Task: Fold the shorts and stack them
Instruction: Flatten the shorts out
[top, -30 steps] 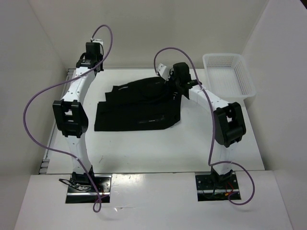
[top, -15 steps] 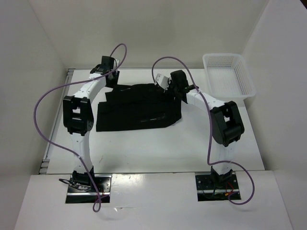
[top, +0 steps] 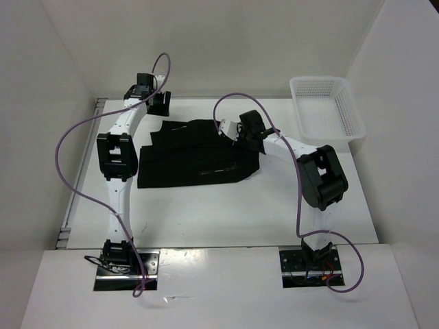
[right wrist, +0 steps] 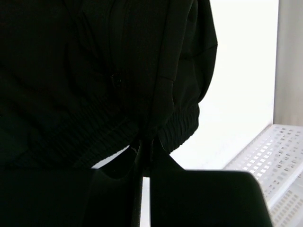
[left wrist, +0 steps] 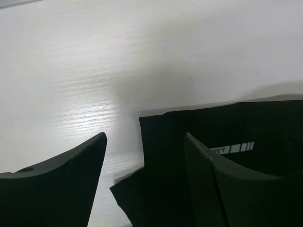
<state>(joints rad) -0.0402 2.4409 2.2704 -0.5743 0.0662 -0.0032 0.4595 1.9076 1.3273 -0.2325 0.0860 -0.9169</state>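
The black shorts (top: 192,156) lie spread across the middle of the table, partly folded over themselves. My right gripper (top: 236,133) is over their right part. In the right wrist view it (right wrist: 147,144) is shut on a bunched fold of the ribbed waistband (right wrist: 182,124). My left gripper (top: 161,104) hangs at the far left corner of the shorts. In the left wrist view it (left wrist: 146,137) is open, with a corner of the shorts (left wrist: 156,189) lying below the gap and touching neither finger. A small pale printed mark (left wrist: 232,149) shows on the fabric.
A white mesh basket (top: 322,80) stands at the table's back right, and its rim (right wrist: 279,165) shows near my right gripper. White walls close in the back and both sides. Purple cables loop above both arms.
My left arm came down from high at the back to the shorts' far left corner and its jaws opened. My right gripper carried the waistband toward me, over the shorts.
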